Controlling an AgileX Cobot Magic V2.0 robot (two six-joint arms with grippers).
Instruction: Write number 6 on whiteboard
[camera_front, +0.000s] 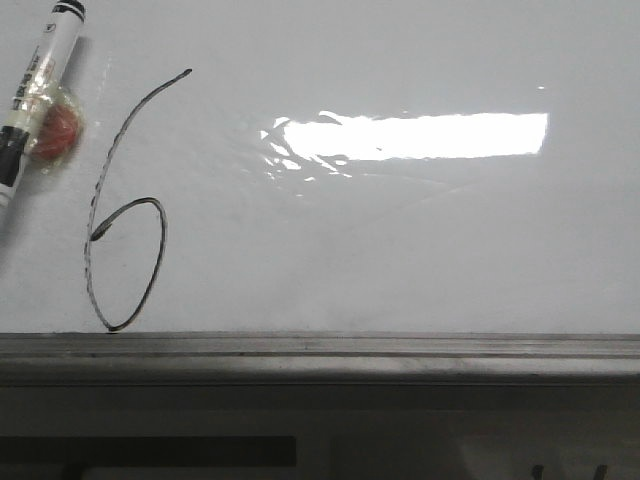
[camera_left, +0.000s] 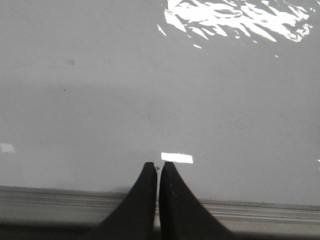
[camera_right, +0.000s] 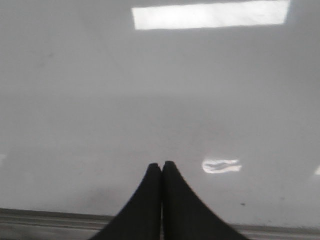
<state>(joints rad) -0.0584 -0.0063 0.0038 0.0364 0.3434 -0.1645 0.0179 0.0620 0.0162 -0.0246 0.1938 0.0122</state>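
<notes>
The number 6 (camera_front: 150, 215) is a thin black hand-drawn line on the left part of the glossy whiteboard (camera_front: 420, 240). A white marker with a black cap (camera_front: 38, 75) lies on the board at the far left, beside the 6, with a red lump (camera_front: 60, 130) against it. My left gripper (camera_left: 158, 165) is shut and empty over bare board near the rail. My right gripper (camera_right: 162, 164) is shut and empty over bare board too. Neither gripper shows in the front view. The 6 and the marker are out of both wrist views.
A grey metal rail (camera_front: 320, 350) runs along the board's lower edge; it also shows in the left wrist view (camera_left: 50, 200) and the right wrist view (camera_right: 45, 217). A bright rectangular glare (camera_front: 420, 135) lies on the board right of the 6.
</notes>
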